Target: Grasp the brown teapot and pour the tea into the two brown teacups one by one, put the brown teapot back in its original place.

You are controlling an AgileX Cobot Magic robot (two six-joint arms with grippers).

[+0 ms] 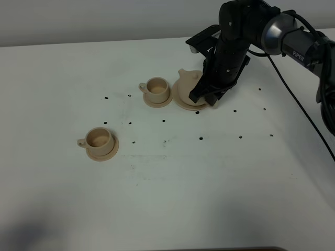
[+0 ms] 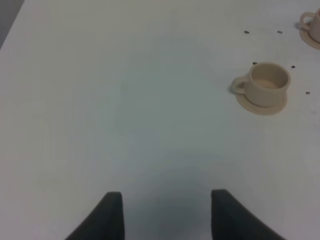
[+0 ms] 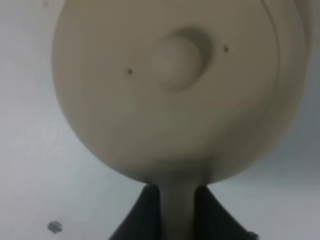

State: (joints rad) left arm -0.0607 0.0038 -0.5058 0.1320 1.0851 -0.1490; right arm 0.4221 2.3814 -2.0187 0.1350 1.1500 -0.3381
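Note:
The brown teapot (image 1: 186, 79) sits on its wide tan saucer (image 1: 181, 100) at the back right, partly hidden by my right arm. My right gripper (image 1: 205, 97) is down at the pot's right side. In the right wrist view the lid and knob of the brown teapot (image 3: 175, 85) fill the picture, and the right gripper (image 3: 177, 216) has both dark fingers (image 3: 146, 215) pressed against the loop handle. One brown teacup (image 1: 157, 89) stands just left of the teapot. The other teacup (image 1: 98, 139) (image 2: 269, 82) stands further front left. My left gripper (image 2: 167, 216) hangs open over bare table, holding nothing.
Each cup rests on a small round saucer (image 1: 111, 151). Small dark dots (image 1: 201, 138) mark the white table (image 1: 209, 188). A cable (image 1: 301, 104) trails from the right arm at the right edge. The back cup's edge (image 2: 312, 27) shows in the left wrist view.

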